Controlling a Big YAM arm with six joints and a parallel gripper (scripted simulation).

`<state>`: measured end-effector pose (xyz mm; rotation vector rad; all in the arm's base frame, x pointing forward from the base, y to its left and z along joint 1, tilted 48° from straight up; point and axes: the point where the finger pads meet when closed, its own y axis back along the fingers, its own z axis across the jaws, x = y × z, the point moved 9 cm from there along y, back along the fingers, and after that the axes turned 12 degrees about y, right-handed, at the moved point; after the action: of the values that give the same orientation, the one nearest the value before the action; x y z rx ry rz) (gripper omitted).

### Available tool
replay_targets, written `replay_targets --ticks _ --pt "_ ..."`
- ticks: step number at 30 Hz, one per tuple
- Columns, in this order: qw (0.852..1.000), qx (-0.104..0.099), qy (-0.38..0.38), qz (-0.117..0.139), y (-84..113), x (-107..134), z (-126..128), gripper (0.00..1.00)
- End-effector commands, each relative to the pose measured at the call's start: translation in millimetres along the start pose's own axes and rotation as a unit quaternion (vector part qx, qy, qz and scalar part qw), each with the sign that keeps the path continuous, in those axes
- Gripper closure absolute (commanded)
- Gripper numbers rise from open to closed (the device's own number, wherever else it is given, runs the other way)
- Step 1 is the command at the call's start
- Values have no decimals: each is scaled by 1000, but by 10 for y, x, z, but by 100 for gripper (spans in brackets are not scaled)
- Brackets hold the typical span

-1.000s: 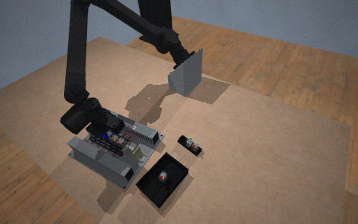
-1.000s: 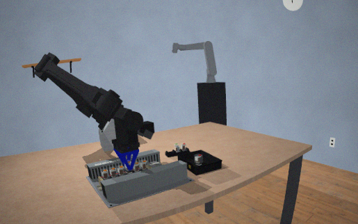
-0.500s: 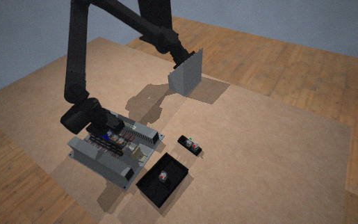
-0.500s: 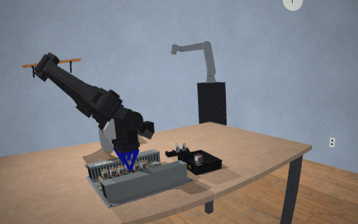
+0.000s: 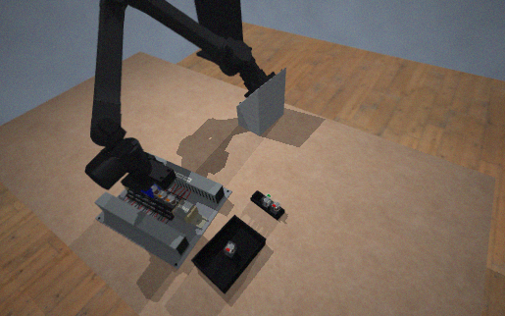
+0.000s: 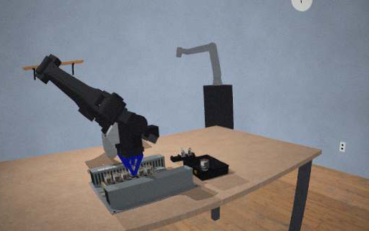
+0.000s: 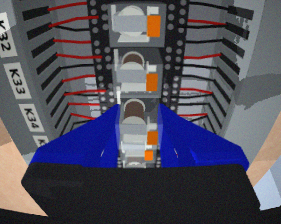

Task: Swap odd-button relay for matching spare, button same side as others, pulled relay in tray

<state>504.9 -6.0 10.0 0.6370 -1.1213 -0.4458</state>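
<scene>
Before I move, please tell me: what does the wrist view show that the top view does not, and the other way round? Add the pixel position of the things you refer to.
Only wrist: readable labels K32 (image 7: 2, 35), K33 (image 7: 17, 82) and K34 (image 7: 31, 117), and clearly the orange-button relay (image 7: 134, 127) gripped between the fingers.

Only top: the tray (image 5: 241, 234) (image 6: 218, 171) with a red-button relay (image 5: 229, 249) (image 6: 204, 165) inside, and the rack (image 5: 256, 196) (image 6: 175, 158) with one green-button and one red-button spare.

Both: the gripper (image 5: 147, 191) (image 6: 134, 173) (image 7: 139, 111) with blue fingers, and orange-button relays in the row.

My black arm arches high over the worktop (image 5: 364, 196) (image 6: 251, 143), its wrist (image 5: 119, 162) (image 6: 131, 133) bent down, the claw's (image 5: 149, 192) (image 6: 134, 173) (image 7: 139, 107) blue fingers (image 6: 125, 161) closed on a relay (image 7: 136, 125).
</scene>
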Motion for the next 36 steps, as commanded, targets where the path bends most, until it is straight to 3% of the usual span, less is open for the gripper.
replay_targets --ticks 1,36 --pt "1000 5 3 3 4 -45 -17 100" --pt "1000 13 -3 5 71 -31 -55 100"
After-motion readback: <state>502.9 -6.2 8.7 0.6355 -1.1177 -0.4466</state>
